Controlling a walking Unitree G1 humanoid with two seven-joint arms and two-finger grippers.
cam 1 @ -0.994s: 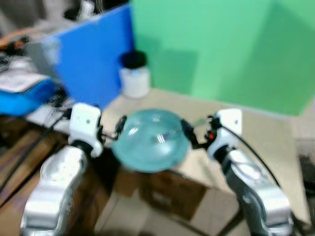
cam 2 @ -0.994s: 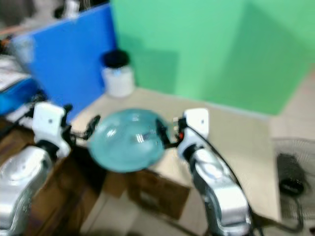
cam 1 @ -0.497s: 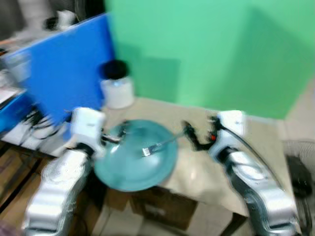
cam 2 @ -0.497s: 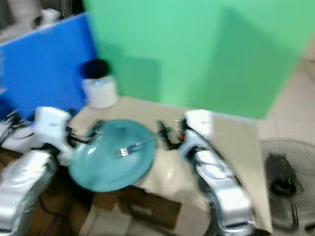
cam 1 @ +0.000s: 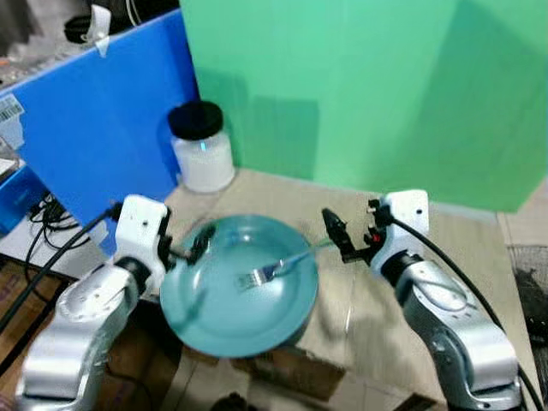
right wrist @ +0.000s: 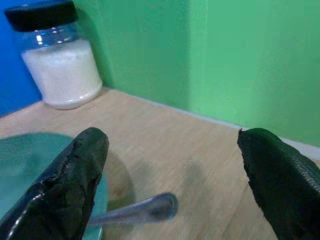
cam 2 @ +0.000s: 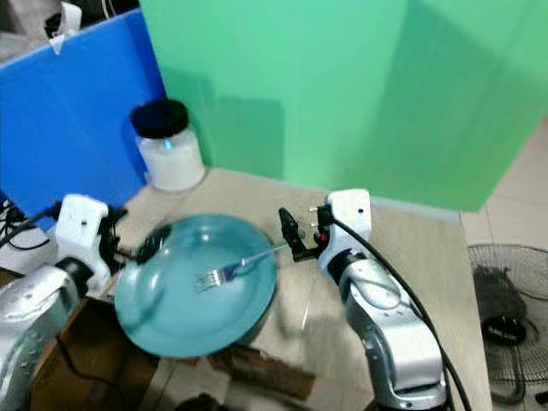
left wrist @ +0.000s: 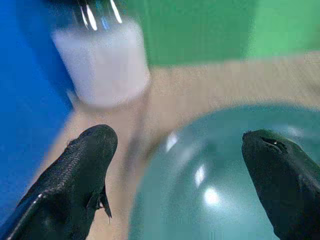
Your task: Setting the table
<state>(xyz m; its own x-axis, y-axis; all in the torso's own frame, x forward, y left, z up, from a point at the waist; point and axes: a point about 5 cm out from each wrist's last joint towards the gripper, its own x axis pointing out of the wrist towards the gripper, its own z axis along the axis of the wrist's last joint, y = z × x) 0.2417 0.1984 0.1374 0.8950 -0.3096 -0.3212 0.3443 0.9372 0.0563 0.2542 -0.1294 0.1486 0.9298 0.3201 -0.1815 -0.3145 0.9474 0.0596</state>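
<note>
A teal plate (cam 1: 218, 321) lies on the front-left corner of the beige table (cam 1: 445, 248), partly over the edge. A metal fork (cam 1: 272, 270) rests across it, handle toward the right rim. My left gripper (cam 1: 193, 250) is at the plate's left rim, open; in the left wrist view the plate (left wrist: 225, 200) shows between the spread fingers (left wrist: 85, 160). My right gripper (cam 1: 338, 235) hovers open just past the right rim, above the fork handle (right wrist: 140, 210).
A glass jar of white powder with a black lid (cam 1: 202, 147) stands at the table's back left. A blue panel (cam 1: 94, 128) and a green backdrop (cam 1: 360, 86) wall the back. A cardboard box (cam 1: 291, 372) sits under the table, a fan (cam 2: 505, 317) on the floor right.
The camera has shifted and the blur has cleared. The plate still lies flat on the table corner, and the right gripper stands apart from its rim.
</note>
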